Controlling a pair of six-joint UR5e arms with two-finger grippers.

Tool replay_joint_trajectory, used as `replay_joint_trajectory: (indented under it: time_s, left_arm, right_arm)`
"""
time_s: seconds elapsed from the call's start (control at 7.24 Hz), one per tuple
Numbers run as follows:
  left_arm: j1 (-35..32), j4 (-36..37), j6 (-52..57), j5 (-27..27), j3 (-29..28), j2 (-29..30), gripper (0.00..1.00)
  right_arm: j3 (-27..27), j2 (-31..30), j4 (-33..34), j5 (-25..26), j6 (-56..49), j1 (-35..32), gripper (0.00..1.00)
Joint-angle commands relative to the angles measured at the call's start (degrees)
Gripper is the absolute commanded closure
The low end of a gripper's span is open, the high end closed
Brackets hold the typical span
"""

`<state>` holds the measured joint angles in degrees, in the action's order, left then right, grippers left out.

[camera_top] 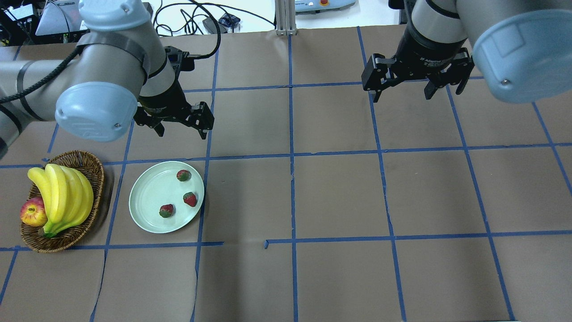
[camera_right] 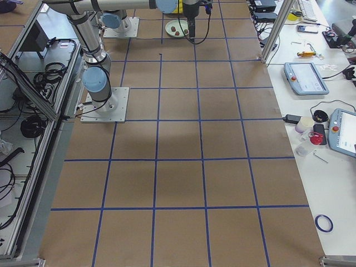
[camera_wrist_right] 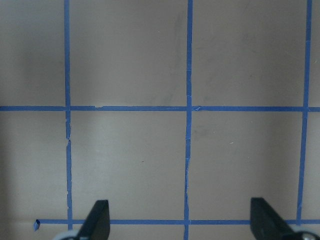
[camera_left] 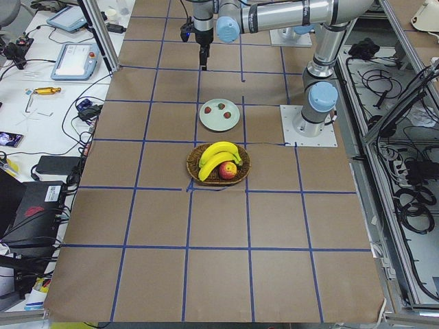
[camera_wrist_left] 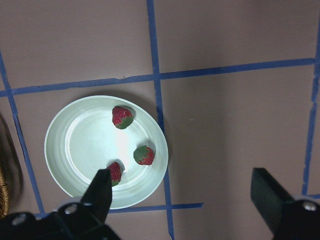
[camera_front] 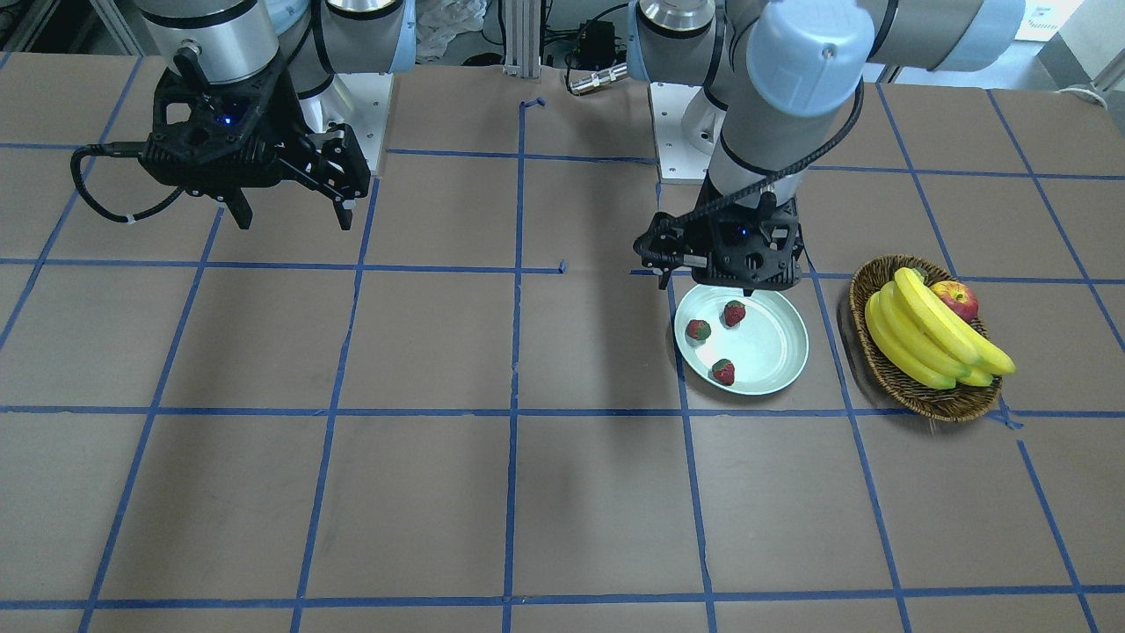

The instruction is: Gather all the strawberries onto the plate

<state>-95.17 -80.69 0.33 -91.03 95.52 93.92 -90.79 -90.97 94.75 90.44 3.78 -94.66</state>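
1. Brown paper covers your desk point(camera_top: 339, 192), and blue tape marks it into squares.
2. You find the plate point(camera_top: 145, 199) flat on the robot's left half of the desk, with its rim reaching a tape line on the side toward the desk's middle.
3. All three strawberries point(camera_top: 190, 199) lie inside the plate. They sit apart from one another, mostly in the half toward the desk's middle.
4. Your left gripper point(camera_top: 182, 130) hangs above the desk, just past the plate's far rim in the overhead view. Its jaws are spread wide and hold nothing.
5. From the left wrist camera you look down on the plate. One dark finger point(camera_wrist_left: 100, 192) overlaps the plate's near rim in that view, right by one berry. The other finger stands over bare paper.
6. Your right gripper point(camera_front: 292, 213) hangs over the other half of the desk, well apart from the plate. It is also spread wide and empty, and its wrist camera shows only paper and tape.
7. A basket point(camera_top: 87, 162) sits near the plate, further toward the robot's left and not touching it.
8. It holds bananas point(camera_top: 62, 192) and an apple point(camera_top: 33, 212).
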Motion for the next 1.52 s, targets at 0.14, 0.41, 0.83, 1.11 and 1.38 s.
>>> replay_joint_trajectory:
  time_s: [0.14,0.41,0.83,1.11,1.38]
  left_arm:
    - [2.3,-15.4,9.0,2.4,-8.2,-5.3,0.0]
    - [3.1,-10.4,2.7,0.0,-7.3,-6.8,0.0]
    - [2.5,-9.5,-4.7,-0.2,-5.4,-5.6,0.0]
    - [1.5,-8.8,-5.3,-0.5,-4.9,-5.7,0.0]
    - [1.3,-8.3,-6.4,0.0,-5.0,-5.8,0.0]
  right_arm:
    - [0.0,0.0,0.0,0.0,0.0,0.0,0.0]
    - [0.1,0.1,-0.1,0.1,-0.2,0.0,0.0]
    - [1.0,0.0,-0.4,0.1,-0.1,0.0,0.0]
    - [3.0,-0.1,-0.6,-0.1,-0.1,0.0,0.0]
    - [3.3,0.0,-0.6,-0.2,-0.1,-0.2,0.0]
